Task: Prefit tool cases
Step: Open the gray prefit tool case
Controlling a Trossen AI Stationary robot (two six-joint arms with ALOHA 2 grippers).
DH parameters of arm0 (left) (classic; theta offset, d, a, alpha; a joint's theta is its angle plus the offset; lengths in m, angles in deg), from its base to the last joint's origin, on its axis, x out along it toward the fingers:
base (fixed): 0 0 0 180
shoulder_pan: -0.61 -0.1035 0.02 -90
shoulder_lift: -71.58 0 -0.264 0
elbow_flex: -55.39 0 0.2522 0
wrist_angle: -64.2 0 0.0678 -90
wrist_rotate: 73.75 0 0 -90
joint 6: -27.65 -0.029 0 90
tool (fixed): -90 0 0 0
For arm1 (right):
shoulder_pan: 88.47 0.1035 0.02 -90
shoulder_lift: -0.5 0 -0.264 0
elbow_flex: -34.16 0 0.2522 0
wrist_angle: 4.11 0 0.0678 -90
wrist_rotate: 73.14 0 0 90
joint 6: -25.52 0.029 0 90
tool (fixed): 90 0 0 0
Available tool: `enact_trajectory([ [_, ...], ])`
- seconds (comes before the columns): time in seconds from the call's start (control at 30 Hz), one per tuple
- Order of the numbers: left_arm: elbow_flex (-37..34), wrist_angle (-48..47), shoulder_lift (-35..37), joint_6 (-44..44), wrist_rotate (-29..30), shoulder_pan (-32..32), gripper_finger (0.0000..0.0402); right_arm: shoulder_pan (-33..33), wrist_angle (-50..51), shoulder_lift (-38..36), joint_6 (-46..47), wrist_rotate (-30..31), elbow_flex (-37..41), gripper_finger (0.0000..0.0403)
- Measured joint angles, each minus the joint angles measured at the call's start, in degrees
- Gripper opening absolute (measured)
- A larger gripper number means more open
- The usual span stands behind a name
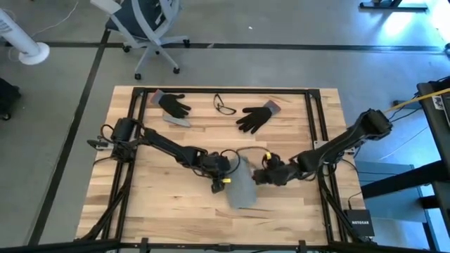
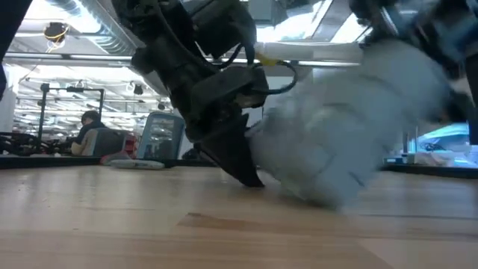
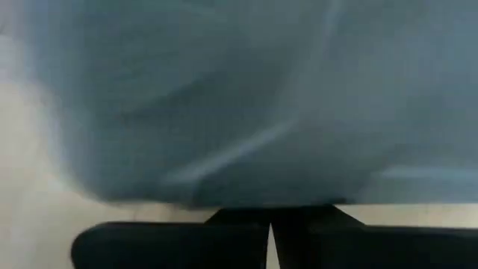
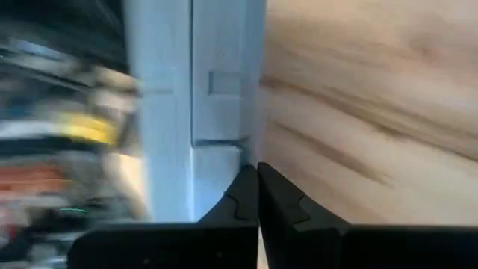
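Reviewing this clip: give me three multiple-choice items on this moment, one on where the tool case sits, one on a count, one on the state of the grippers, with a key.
1. Where is the tool case?
A. Between the two grippers, at the near middle of the table
B. At the far edge by the glasses
C. On the floor

2. How many black gloves lie on the table?
A. One
B. Two
C. Four

3. How do the left gripper and right gripper stand?
A. Both wide open
B. Only the left shut
C. Both shut

Key: 1 A, the high view shows an arm on either side of the case; 2 B, one glove and another flank the glasses; 3 C, each wrist view shows fingers together.
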Motion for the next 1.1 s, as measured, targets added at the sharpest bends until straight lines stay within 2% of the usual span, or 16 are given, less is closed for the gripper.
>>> enact_trajectory([
  [0.07, 0.18, -3.26, 0.23, -0.73, -0.27, -0.54, 0.0, -0.21, 0.59, -1.48, -1.31, 2.84, 0.25, 0.0],
  [0.13, 0.15, -4.2, 0.31, -2.12, -0.21, -0.81, 0.0, -0.23, -0.24, -1.54, -1.95, 3.08, 0.31, 0.0],
  [0.27, -0.19, -0.27, 0.2, -2.99, 0.11, -1.31, 0.0, -1.32, -2.8, -0.93, -3.44, 2.29, 0.21, 0.0],
  [0.37, -0.17, 0.07, 0.45, -2.78, 0.31, -1.63, 0.0, -2.26, -1.09, -0.71, -5.09, 3.09, 0.36, 0.0],
  [0.47, -0.3, -7.27, 3.42, -3.22, 1.34, -1.77, 0.0, -2.31, 5.94, -2.98, -5.89, 3.37, -0.7, 0.0],
  [0.63, -0.3, -16.24, 6.21, -4.75, 1.11, -0.74, 0.0, -3.04, 18.38, -3.36, -6.56, -3.91, -1.28, 0.0],
  [0.73, -0.28, -15.51, 5.13, -3.54, 0.66, 1.13, 0.0, -2.96, 22.91, -1.87, -7.8, -6.42, -1.37, 0.0],
  [0.83, -0.21, -12.07, 2.81, 1.39, 1.05, 3.19, 0.0, -3.5, 26.09, 0.49, -7.86, -4.74, -1.19, 0.0],
  [0.9, -0.17, -9.2, 0.96, 4.85, 1.73, 4.44, 0.0, -4.22, 25.95, 2.23, -7.88, -4.06, -1.28, 0.0],
  [1.1, -0.03, -4.21, -1.1, 12.56, 9.78, 6.52, 0.0, -6.84, 17.78, 9.73, -9.66, -4.4, -1.26, 0.0],
])
